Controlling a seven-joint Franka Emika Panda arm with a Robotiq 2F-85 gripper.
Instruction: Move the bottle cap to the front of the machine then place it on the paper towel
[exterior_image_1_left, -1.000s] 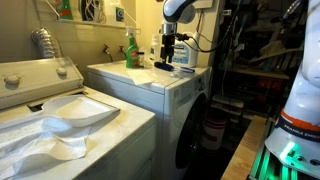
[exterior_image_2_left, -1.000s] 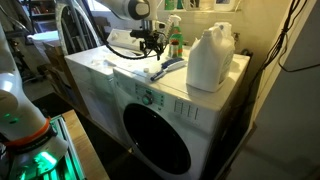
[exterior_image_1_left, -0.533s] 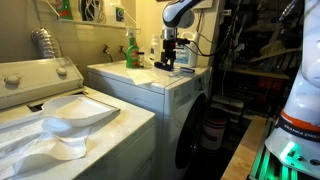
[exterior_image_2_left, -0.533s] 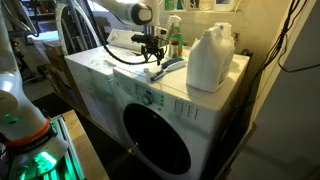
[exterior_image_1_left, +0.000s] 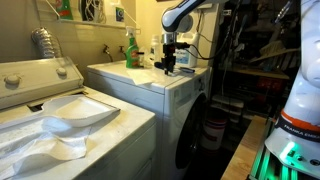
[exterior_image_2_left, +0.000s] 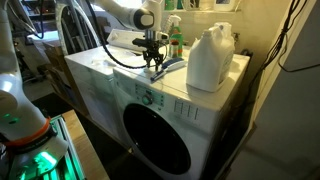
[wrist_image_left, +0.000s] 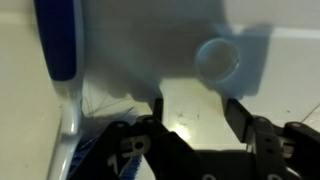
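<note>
The white front-loading machine (exterior_image_1_left: 172, 98) (exterior_image_2_left: 128, 112) has a flat top and a round dark door. My gripper (exterior_image_1_left: 167, 66) (exterior_image_2_left: 154, 63) hangs just above that top, open and empty. In the wrist view a small round white bottle cap (wrist_image_left: 217, 58) lies on a pale patch just ahead of my open fingers (wrist_image_left: 195, 108), apart from them. I cannot pick out the cap in either exterior view. A white paper towel (exterior_image_1_left: 138, 74) (exterior_image_2_left: 122, 50) lies flat on the machine top beside the gripper.
A blue and white brush-like object (wrist_image_left: 62, 60) (exterior_image_2_left: 166, 68) lies by the gripper. A large white jug (exterior_image_2_left: 210, 58) stands on the machine's top. Green bottles (exterior_image_1_left: 130, 50) (exterior_image_2_left: 175, 40) stand at the back. A white top-loading washer (exterior_image_1_left: 60, 105) stands alongside.
The gripper has moved down toward the machine top and a little sideways toward the blue and white object. It has partly closed.
</note>
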